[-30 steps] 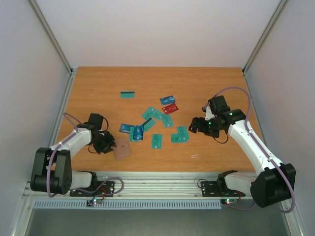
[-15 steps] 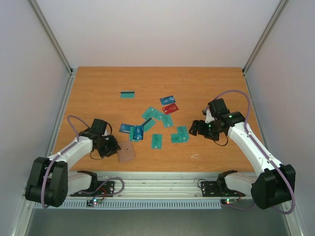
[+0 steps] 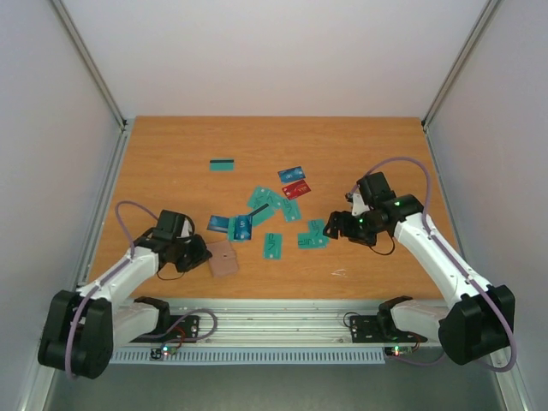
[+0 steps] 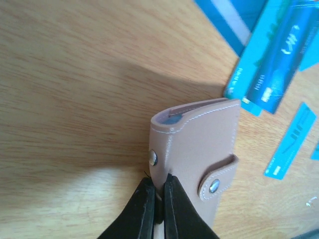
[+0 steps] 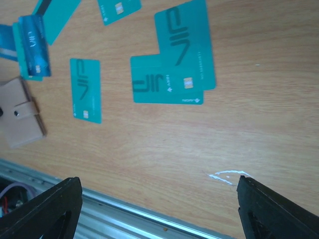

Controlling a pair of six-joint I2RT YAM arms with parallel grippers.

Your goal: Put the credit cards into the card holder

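L end effector (image 4: 159,191): pinched shut on near edge of card holder (image 4: 195,149) — fingers meet over tan leather, right by snap stud (image 4: 153,158).
R end effector (image 5: 157,186): jaws spread wide, nothing btwn them; poised above bare bench (image 5: 149,149), near two overlapping teal cards (image 5: 174,64).
Where card holder sits: on bench, near-left, just beside closest blue cards (image 4: 271,69); pocket mouth turned away from L wrist, twd the scatter.
Where credit cards (image 3: 272,247) lie: all out on bench, loose spread mid-bench; card w/ dark stripe (image 3: 223,164) well apart at far side. Bluish glint inside holder mouth — can't tell what.
Why held so: prob. to anchor holder & keep mouth facing cards, so R arm can feed them in w/o it sliding.
L arm pose: stretched low from base, forearm angled fwd-right, wrist almost at bench level.
R arm pose: elbow up, reaching in leftward, wrist tipped down over teal pair; prob. lined up for a pick.
Progress: early, judging by cards left out.
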